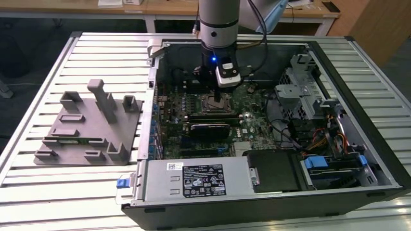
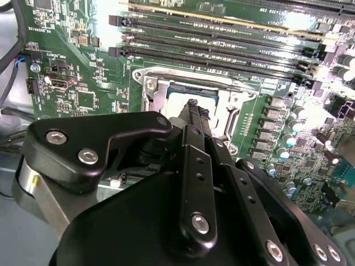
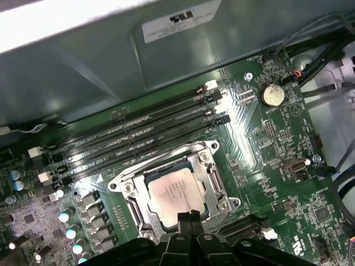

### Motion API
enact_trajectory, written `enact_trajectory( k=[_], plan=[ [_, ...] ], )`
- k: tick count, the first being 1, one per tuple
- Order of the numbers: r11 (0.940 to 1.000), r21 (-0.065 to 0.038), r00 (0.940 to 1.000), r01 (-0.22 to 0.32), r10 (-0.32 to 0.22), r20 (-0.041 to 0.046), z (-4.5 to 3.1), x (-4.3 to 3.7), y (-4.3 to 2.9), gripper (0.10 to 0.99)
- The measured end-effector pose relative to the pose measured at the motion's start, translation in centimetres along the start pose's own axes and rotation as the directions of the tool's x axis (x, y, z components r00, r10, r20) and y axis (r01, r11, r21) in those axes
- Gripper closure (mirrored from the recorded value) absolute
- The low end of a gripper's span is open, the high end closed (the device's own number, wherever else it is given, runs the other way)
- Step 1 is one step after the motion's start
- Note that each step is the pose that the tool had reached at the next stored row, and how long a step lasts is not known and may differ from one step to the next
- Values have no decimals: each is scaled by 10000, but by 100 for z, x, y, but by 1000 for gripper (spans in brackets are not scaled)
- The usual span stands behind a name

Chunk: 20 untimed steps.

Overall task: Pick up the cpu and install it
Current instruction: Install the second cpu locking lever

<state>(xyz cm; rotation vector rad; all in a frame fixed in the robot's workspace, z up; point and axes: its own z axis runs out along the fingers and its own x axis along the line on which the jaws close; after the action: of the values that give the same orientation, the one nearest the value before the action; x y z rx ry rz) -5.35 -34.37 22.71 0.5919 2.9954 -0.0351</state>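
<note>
The cpu (image 3: pixel 173 191), a silver square with a thin green rim, lies flat inside the metal-framed socket (image 3: pixel 212 183) on the green motherboard (image 3: pixel 288 138). My gripper (image 3: pixel 189 215) hangs just over the cpu's edge, its two slim black fingers pressed together with nothing between them. In the second wrist view the fingertips (image 2: pixel 192 105) meet over the pale cpu top (image 2: pixel 178 102). In the exterior view the gripper (image 1: pixel 218 102) reaches straight down into the open computer case (image 1: pixel 385 159), over the socket.
Long black memory slots (image 3: pixel 138 133) run beside the socket. A grey fixture plate with upright blocks (image 1: pixel 86 130) lies on the slatted table at the exterior view's left. A power supply (image 1: pixel 192 180), drive cage (image 1: pixel 301 91) and loose cables (image 1: pixel 321 139) crowd the case.
</note>
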Motion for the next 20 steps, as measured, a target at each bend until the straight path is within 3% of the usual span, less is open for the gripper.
enact_trajectory(
  k=[12, 20],
  plan=[
    [10000, 1, 10000, 1, -1, 0, -14, -43, -100, 980],
    [10000, 0, 10000, 0, 0, 0, -28, -92, -217, 980]
  ],
)
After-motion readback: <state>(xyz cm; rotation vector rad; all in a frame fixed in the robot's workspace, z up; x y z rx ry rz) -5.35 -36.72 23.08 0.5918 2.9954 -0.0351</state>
